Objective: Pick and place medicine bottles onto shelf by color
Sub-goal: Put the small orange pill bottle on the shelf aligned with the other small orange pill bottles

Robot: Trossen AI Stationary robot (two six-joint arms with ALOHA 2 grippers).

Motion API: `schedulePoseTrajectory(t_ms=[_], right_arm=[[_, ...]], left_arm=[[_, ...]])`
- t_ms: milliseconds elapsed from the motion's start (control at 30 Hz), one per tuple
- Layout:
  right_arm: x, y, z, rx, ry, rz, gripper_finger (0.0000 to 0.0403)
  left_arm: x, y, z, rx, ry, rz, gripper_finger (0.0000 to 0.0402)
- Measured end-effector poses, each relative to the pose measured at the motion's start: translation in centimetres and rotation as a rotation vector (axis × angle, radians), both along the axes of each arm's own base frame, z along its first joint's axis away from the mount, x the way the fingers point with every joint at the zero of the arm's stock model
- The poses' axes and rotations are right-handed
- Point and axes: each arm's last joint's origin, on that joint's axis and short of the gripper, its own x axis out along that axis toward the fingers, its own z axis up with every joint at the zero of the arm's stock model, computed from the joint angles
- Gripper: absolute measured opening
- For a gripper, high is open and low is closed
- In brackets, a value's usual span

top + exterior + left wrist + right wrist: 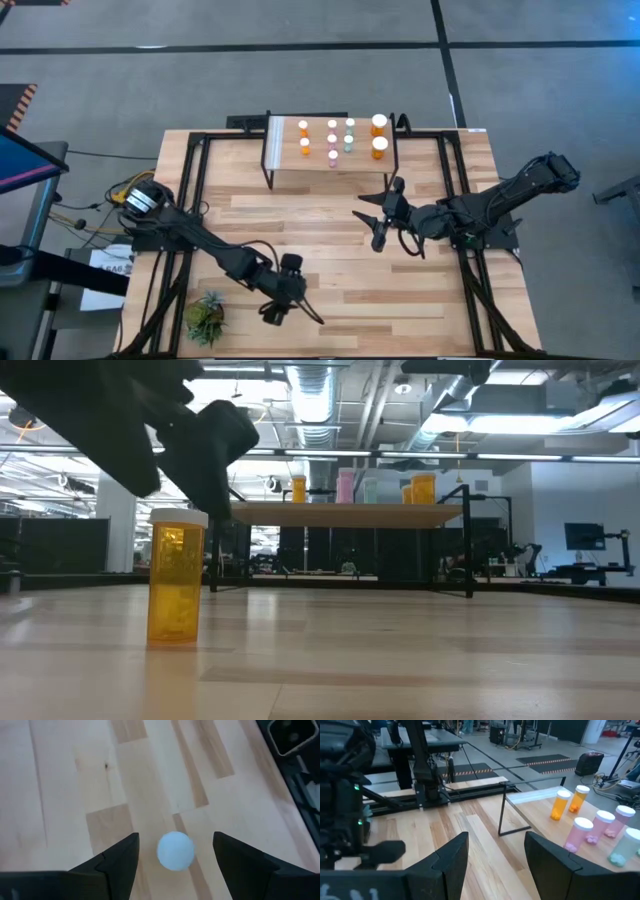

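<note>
Left gripper [175, 851]: jaws spread wide, straddling an upright orange bottle [176, 576] on the table [330, 270], not gripping. Right gripper [496, 851]: parted, empty, near the shelf [283, 152], which carried nine bottles.

Orange bottle's white cap (left wrist view)

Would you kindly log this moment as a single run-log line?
left gripper: open above white-capped orange pill bottle on wooden tabletop | right gripper: open, empty, mid-table | raised light-wood shelf: nine bottles

Nine bottles [333, 139] on the shelf [282, 150], one orange bottle [176, 577] off.
</note>
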Motion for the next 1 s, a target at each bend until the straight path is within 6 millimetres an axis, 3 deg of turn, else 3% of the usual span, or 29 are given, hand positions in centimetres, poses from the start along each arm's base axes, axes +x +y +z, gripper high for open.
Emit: schedulePoseTrajectory(t_ms=[733,1000], right_arm=[[0.0,0.0,-0.1,0.003,0.004,-0.001,0.0216],[0.0,0.0,0.0,0.005,0.001,-0.001,0.0216]], left_arm=[[0.2,0.5,-0.1,0.008,0.015,0.025,0.0239],[0.3,0.2,-1.1,-0.004,0.057,0.024,0.0189]])
